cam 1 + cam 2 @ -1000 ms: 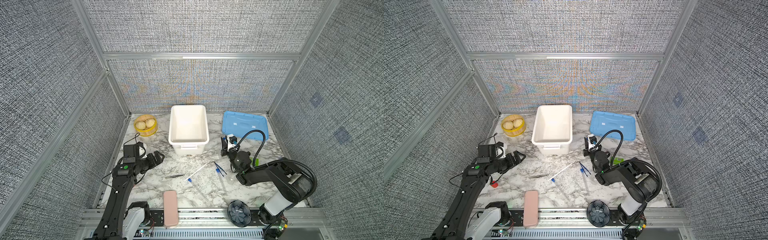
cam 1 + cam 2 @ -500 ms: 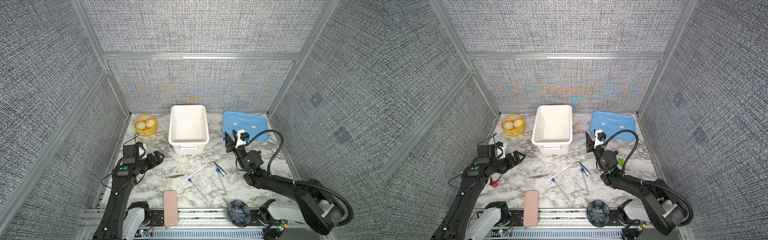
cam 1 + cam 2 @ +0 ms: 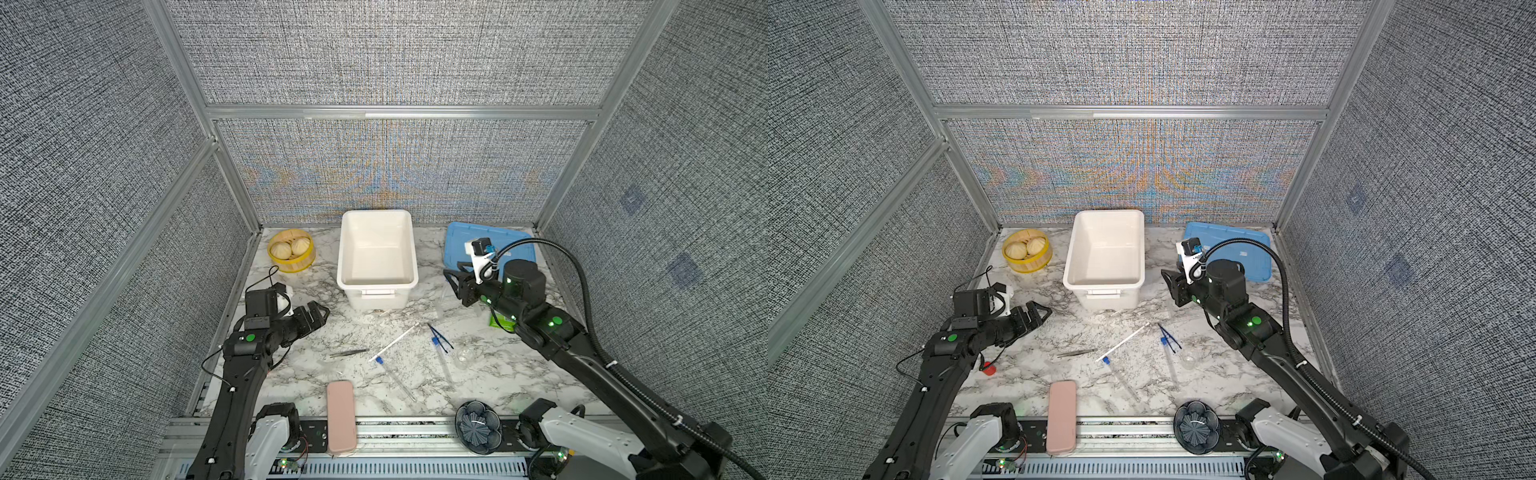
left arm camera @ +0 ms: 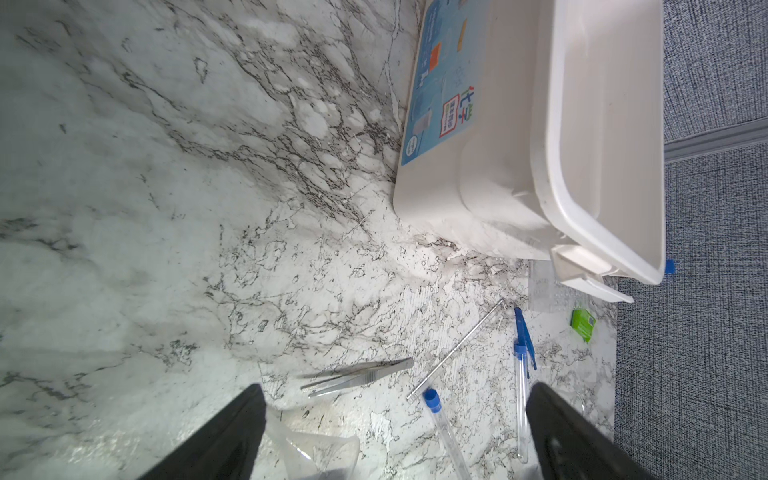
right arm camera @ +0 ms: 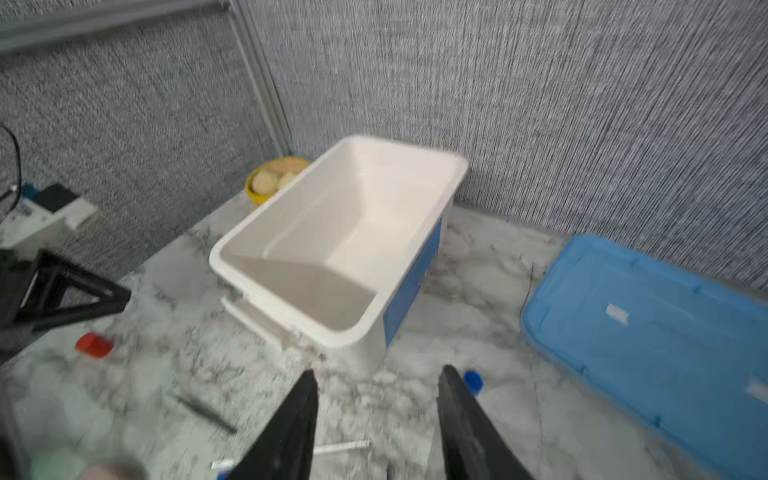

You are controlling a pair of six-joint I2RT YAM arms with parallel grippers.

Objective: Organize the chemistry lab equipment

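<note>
Nearest to me, the blue-capped tubes [image 3: 397, 379], grey tweezers [image 3: 349, 353], white rod [image 3: 395, 341], blue tweezers [image 3: 440, 336] and glass vessel [image 3: 464, 354] lie loose on the marble table [image 3: 308, 383]. Further, my left gripper [image 3: 318, 316] hovers with fingers spread wide and empty. My right gripper [image 3: 452, 279], fingers also apart, holds nothing beside the white bin [image 3: 377, 286].

Rear centre blocked by white bin [image 3: 377, 286]; bare marble [image 3: 311, 344] open left of grey tweezers [image 3: 349, 353].

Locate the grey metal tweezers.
In both top views the grey metal tweezers lie mid-table, just left of the thin white rod, in front of the white bin.
</note>
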